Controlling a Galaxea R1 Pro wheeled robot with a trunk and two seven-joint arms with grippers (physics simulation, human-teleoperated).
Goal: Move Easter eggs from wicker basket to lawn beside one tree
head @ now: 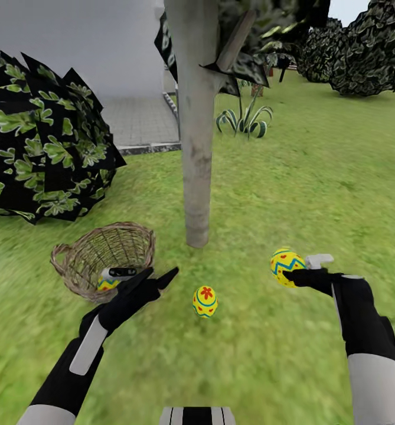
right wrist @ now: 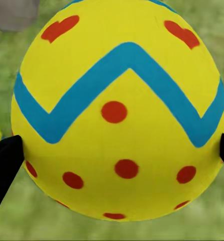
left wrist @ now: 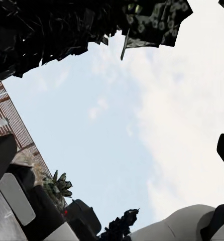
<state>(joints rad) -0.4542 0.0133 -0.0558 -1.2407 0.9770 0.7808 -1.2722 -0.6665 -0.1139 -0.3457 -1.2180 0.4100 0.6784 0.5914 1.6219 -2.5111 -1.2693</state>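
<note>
1. One pale grey-beige tree trunk (head: 196,147) is seen standing on the mottled green lawn (head: 315,177).
2. Left of it, the brown wicker basket (head: 73,265) is seen holding one yellow egg (head: 107,284), beside the spread left gripper (head: 156,276).
3. A flower-painted yellow egg (head: 205,301) is seen lying near the trunk.
4. A zigzag-banded yellow egg (right wrist: 119,108) is pinched by the right gripper (head: 294,268).

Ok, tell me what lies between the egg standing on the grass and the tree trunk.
Nothing but bare lawn. In the head view, the flower-painted egg stands short of the tree, with open grass between them. The wicker basket sits off to the side.
</note>
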